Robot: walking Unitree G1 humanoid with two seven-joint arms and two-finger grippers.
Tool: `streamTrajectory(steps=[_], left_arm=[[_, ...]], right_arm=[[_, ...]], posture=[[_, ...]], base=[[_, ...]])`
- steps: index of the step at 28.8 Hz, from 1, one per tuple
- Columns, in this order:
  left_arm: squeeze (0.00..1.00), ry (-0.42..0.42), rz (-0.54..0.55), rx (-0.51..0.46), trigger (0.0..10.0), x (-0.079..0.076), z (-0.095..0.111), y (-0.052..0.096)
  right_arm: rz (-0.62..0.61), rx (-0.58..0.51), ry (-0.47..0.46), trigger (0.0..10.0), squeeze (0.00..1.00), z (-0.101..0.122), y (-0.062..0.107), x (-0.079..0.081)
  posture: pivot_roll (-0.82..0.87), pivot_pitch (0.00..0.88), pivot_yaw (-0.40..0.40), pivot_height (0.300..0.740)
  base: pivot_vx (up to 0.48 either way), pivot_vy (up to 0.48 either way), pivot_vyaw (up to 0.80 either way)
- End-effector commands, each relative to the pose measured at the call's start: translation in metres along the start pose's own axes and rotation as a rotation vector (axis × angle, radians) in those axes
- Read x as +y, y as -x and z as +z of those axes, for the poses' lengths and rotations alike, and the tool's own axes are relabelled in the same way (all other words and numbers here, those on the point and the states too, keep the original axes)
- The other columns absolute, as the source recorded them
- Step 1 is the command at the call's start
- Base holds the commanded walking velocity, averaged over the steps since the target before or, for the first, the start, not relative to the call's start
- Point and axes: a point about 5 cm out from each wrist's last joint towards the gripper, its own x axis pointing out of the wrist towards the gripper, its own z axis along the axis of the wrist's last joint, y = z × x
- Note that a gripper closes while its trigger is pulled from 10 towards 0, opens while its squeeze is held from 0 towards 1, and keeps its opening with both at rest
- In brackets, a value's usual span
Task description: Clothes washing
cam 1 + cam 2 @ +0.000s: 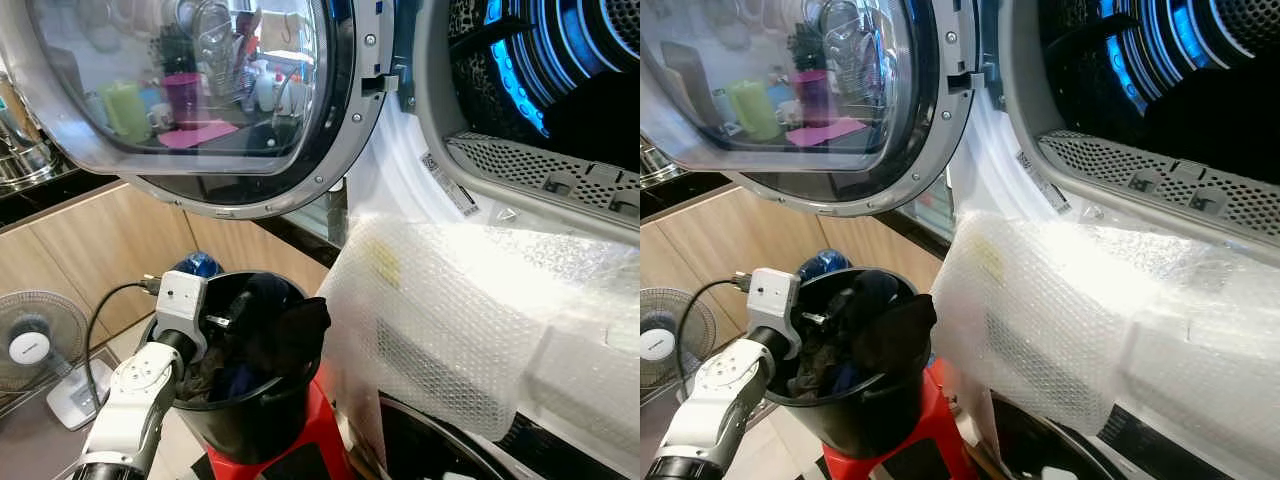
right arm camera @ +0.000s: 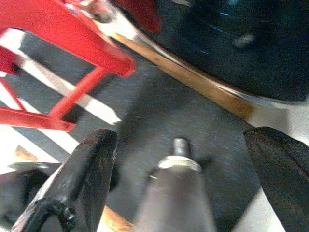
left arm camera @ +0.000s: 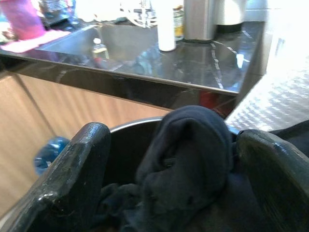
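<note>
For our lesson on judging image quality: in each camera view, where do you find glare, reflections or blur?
Left eye view: glare whitens the bubble wrap; the glass door mirrors a kitchen counter; blue light streaks the drum. Left wrist view: overexposed at its bright edge, with the dark clothes fairly sharp. Right wrist view: blurred throughout, the red stool smeared.

I saw a white desk fan (image 1: 30,345) on the floor, well off to the left of the left jaws. A blue plastic bag (image 1: 196,264) lay just beyond those jaws, against the wooden cabinet fronts (image 1: 90,250). Ahead of them ran a dark stone bench (image 3: 159,53), carrying a white bottle (image 3: 166,26) and a pink cup (image 3: 21,19).
</note>
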Motion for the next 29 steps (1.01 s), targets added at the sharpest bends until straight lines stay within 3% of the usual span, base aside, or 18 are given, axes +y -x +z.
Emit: streamTrajectory(steps=[1,7,9,16,22,23,24,26,29], left_arm=[[1.0,-0.021,-0.014,0.026,10.0,0.008,-0.002,-0.004],[1.0,-0.053,-0.044,0.062,10.0,0.015,-0.009,-0.013],[1.0,-0.089,-0.066,0.063,10.0,0.014,-0.009,-0.02],[1.0,-0.16,-0.177,0.013,10.0,-0.005,0.005,-0.042],[1.0,-0.14,-0.198,-0.016,10.0,-0.016,0.012,-0.053],[0.73,-0.147,-0.203,-0.01,10.0,-0.018,0.011,-0.053],[0.0,-0.163,-0.208,0.004,10.0,-0.02,0.009,-0.054],[0.0,-0.197,-0.197,0.029,10.0,-0.022,0.004,-0.054],[0.0,-0.175,-0.122,0.058,10.0,-0.019,-0.001,-0.053]], right_arm=[[-0.016,0.012,-0.011,10.0,0.0,-0.005,0.0,-0.002],[-0.036,0.003,-0.022,10.0,0.0,-0.006,0.001,-0.014],[-0.06,-0.013,-0.063,10.0,0.0,-0.002,0.001,-0.021],[-0.1,-0.035,-0.058,10.0,0.0,-0.003,0.002,-0.034],[-0.106,-0.027,-0.073,10.0,0.0,-0.009,0.003,-0.04],[-0.103,-0.027,-0.072,10.0,0.0,-0.009,0.003,-0.039],[-0.101,-0.025,-0.07,10.0,0.0,-0.01,0.003,-0.039],[-0.097,-0.023,-0.075,10.0,0.0,-0.011,0.003,-0.038],[-0.093,-0.022,-0.082,10.0,0.0,-0.011,0.003,-0.037]], posture=[[-0.02,0.009,0.037,0.74],[-0.05,0.013,-0.004,0.74],[-0.05,0.017,-0.015,0.74],[-0.08,0.031,-0.043,0.74],[-0.08,0.042,-0.045,0.74],[-0.08,0.046,-0.042,0.74],[-0.08,0.046,-0.042,0.74],[-0.08,0.056,-0.041,0.74],[-0.08,0.058,-0.038,0.74]], base=[[0.0,0.0,0.0],[0.0,0.0,0.0],[0.0,0.0,0.0],[0.0,0.0,0.0],[0.0,0.0,0.0],[0.0,0.0,0.0],[0.0,0.0,0.0],[0.0,0.0,0.0],[0.0,0.0,0.0]])
